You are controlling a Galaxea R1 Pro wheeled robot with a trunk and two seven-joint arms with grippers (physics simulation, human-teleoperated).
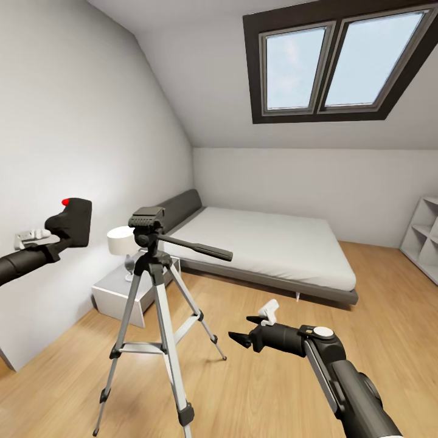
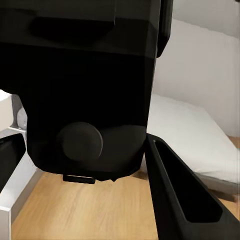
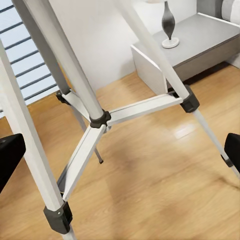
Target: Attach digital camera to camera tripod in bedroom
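Observation:
The black digital camera, with its red button on top, is held up at the left by my left gripper, which is shut on it. It hangs to the left of the camera tripod's head, about level with it and apart from it. In the left wrist view the digital camera sits between the fingers. The camera tripod stands on the wood floor on silver legs, with a bare black head and a pan handle pointing right. My right gripper is open low to the tripod's right, facing its legs.
The bedroom has a grey low bed ahead. A grey nightstand with a white lamp stands just behind the tripod, against the left wall. A white shelf stands far right, and a skylight is overhead.

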